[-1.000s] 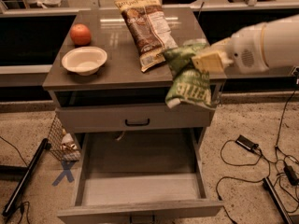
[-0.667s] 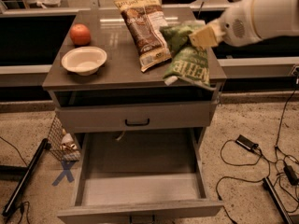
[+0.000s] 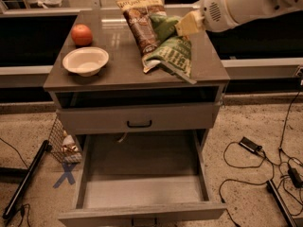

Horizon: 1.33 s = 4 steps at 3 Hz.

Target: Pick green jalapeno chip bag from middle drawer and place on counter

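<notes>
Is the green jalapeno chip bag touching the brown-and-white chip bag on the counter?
Touching. The camera view shows the green jalapeno chip bag overlapping the brown-and-white chip bag with no gap. The gripper sits at the green bag's top.

- You see pale block lettering on the green jalapeno chip bag (image 3: 173,56); it is not readable.
- Print at the top of the brown chip bag (image 3: 142,22) is not readable.
- 1 blue X mark (image 3: 66,174) is on the floor (image 3: 246,122).
- The gripper (image 3: 188,25) is at the green bag's top edge.

gripper (image 3: 188,24): over counter (image 3: 118,67) back right, hiding green bag (image 3: 173,56) top
arm (image 3: 251,1): cut off at top-right edge
drawer (image 3: 142,190) front: cropped at bottom edge
</notes>
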Each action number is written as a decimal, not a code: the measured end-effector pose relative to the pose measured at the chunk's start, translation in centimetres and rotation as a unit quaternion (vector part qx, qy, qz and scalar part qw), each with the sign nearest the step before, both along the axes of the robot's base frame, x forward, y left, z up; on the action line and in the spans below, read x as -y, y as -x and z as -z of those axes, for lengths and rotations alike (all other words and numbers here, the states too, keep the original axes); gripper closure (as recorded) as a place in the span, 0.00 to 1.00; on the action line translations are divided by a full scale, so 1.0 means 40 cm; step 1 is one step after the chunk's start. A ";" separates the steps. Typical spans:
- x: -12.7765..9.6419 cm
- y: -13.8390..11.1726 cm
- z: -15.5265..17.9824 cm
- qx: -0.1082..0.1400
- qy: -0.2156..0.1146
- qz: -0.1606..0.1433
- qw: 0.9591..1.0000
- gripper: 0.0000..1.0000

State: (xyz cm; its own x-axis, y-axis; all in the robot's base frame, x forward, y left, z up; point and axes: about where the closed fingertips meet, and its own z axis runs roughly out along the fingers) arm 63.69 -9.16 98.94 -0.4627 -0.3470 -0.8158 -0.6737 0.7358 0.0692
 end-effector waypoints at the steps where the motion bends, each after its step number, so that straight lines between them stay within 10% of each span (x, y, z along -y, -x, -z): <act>1: 0.003 0.001 0.000 0.001 0.001 0.000 1.000 1.00; 4: 0.041 -0.141 0.111 -0.011 0.054 0.023 0.998 1.00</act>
